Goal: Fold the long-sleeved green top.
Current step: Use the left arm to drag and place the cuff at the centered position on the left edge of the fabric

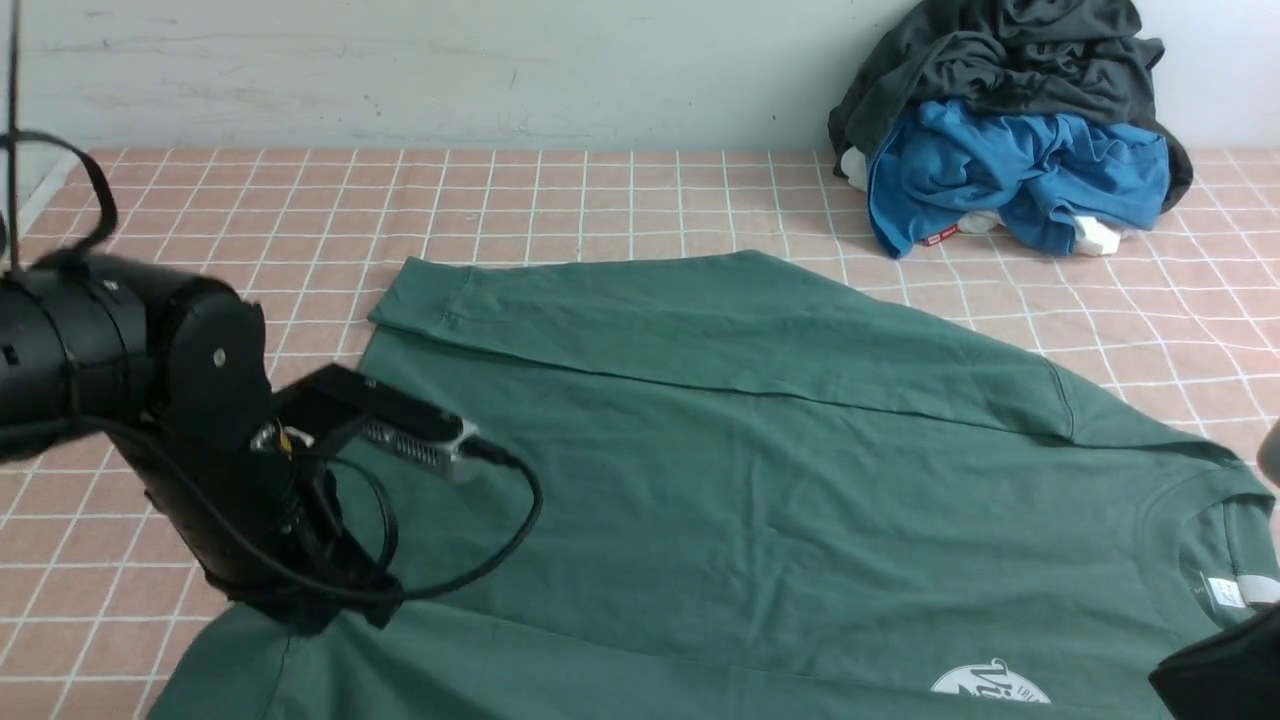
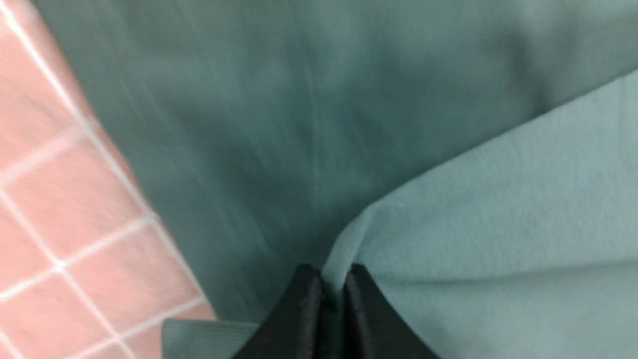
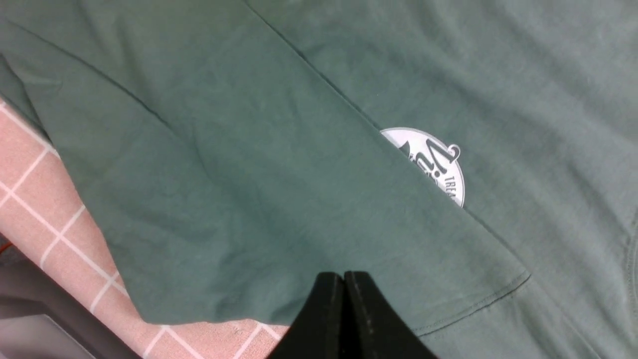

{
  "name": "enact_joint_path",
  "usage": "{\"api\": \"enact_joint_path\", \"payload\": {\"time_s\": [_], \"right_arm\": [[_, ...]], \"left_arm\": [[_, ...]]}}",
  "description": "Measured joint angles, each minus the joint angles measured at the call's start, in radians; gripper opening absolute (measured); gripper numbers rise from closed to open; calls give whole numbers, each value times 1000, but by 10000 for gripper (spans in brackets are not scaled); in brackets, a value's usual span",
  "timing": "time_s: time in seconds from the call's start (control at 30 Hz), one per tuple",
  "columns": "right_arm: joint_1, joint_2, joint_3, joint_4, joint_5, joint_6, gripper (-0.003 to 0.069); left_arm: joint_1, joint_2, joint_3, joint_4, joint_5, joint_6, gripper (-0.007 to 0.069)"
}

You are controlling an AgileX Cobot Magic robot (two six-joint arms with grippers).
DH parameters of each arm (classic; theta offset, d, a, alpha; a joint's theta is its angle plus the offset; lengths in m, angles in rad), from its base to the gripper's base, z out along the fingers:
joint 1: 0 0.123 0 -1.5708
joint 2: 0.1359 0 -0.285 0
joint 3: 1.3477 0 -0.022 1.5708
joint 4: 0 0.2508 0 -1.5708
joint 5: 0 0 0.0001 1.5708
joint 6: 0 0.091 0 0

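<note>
The green long-sleeved top (image 1: 760, 450) lies flat on the pink checked cloth, neck to the right. Its white neck label (image 1: 1225, 592) and white round print (image 1: 990, 685) show. The far sleeve (image 1: 700, 320) is folded across the body. My left arm (image 1: 200, 400) is low over the top's near left corner and hides its gripper in the front view. In the left wrist view my left gripper (image 2: 333, 273) is shut on a pinched fold of the top (image 2: 448, 209). My right gripper (image 3: 344, 274) is shut with nothing between the jaws, above the near sleeve (image 3: 249, 199), which half covers the print (image 3: 438, 159).
A heap of a dark charcoal garment (image 1: 1000, 60) and a bright blue garment (image 1: 1010, 170) sits at the back right against the wall. The pink checked cloth (image 1: 250, 200) shows bare at the left and back. The table's near edge (image 3: 40, 309) shows in the right wrist view.
</note>
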Motion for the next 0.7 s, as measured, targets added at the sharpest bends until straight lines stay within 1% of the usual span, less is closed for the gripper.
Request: {"api": "enact_joint_path", "payload": {"time_s": [0.13,0.2,0.23,0.27,0.33,0.43,0.5,0.6,0.7], "right_arm": [[0,0,0,-12,-28,5,-14],[0,1,0,-39,-47,34,-14],[0,1,0,-43,-49,34,-14],[0,8,0,-83,-59,79,-14],[0,20,0,-144,-62,149,-14],[0,28,0,-224,-62,243,-14],[0,28,0,-252,-58,275,-14],[0,28,0,-262,-49,294,-14],[0,28,0,-262,-44,297,-14]], "left_arm": [[-2,-4,-184,0,73,16,20],[-2,4,-286,0,103,32,20],[-2,7,-297,0,107,34,20],[-2,22,-379,0,135,39,20],[-2,53,-471,-2,171,41,20],[-2,116,-566,-15,206,41,20],[-2,161,-603,-19,211,44,20],[-2,238,-617,-8,207,49,22],[-2,326,-617,25,203,49,54]]}}
